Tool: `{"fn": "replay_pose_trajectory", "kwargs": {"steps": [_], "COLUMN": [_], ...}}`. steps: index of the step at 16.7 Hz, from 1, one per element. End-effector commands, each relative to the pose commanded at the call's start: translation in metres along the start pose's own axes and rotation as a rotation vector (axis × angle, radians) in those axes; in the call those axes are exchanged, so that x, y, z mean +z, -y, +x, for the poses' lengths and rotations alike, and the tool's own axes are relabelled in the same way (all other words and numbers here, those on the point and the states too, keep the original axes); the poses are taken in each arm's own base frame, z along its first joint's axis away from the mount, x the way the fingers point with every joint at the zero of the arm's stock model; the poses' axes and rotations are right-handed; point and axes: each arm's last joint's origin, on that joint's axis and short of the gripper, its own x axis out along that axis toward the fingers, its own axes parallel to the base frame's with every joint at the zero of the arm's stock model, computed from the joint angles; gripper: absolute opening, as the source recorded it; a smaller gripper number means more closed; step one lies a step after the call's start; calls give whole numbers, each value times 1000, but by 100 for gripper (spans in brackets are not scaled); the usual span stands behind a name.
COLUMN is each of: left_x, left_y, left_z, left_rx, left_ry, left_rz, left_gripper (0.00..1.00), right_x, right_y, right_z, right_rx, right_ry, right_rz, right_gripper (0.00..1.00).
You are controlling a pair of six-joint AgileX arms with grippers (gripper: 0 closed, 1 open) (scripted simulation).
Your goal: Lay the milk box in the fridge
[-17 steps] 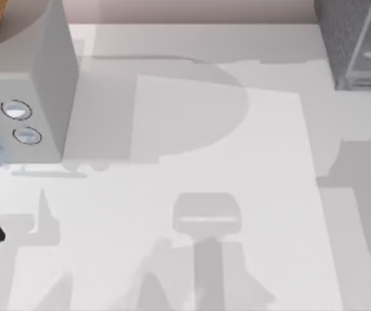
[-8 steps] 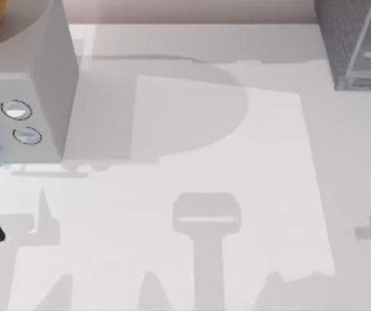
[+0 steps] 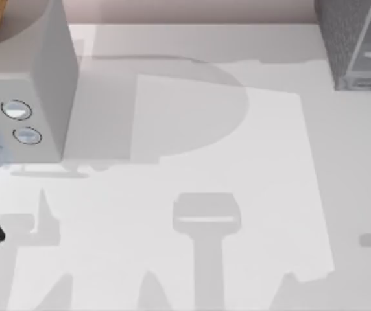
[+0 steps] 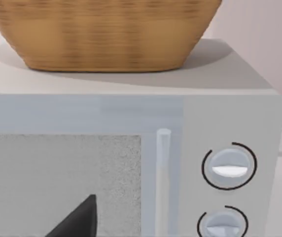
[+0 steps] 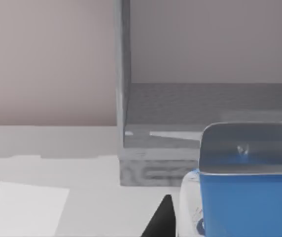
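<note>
Milk box (image 5: 247, 195) sits close in front of the right wrist camera, blue body with a silvery top, so I judge the right arm is carrying it. Right gripper state: can't tell; just one dark finger (image 5: 161, 219) beside the carton.

Fridge (image 5: 190, 133) is straight ahead of the carton in the right wrist view, open, pale floor and frame facing the camera. The box rides above the desk (image 3: 192, 162), roughly level with the fridge floor, presumably so it can go straight in. Not inside yet.

In the top view the fridge (image 3: 357, 42) corner sits at 1 o'clock, at the desk's far right.

Left arm is parked at 9 o'clock, facing the microwave (image 4: 131, 148), dials (image 4: 229, 167) and a wicker basket (image 4: 104, 32) on top. One dark finger tip (image 4: 79, 219) visible; left gripper state: can't tell. It's out of the transfer path.
</note>
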Motion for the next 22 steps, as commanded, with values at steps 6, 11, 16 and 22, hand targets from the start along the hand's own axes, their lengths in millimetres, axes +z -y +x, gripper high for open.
{"fn": "replay_pose_trajectory", "kwargs": {"steps": [6, 11, 16, 22], "left_x": [0, 0, 0, 0], "left_y": [0, 0, 0, 0], "left_z": [0, 0, 0, 0], "left_rx": [0, 0, 0, 0], "left_ry": [0, 0, 0, 0], "left_rz": [0, 0, 0, 0], "left_gripper": [100, 100, 100, 100], "right_x": [30, 86, 109, 58], "right_y": [1, 6, 22, 61], "right_z": [2, 31, 111, 226], "right_rx": [1, 0, -1, 0], "right_ry": [77, 150, 114, 29], "right_rz": [4, -14, -26, -16], "right_gripper": [0, 0, 0, 0]}}
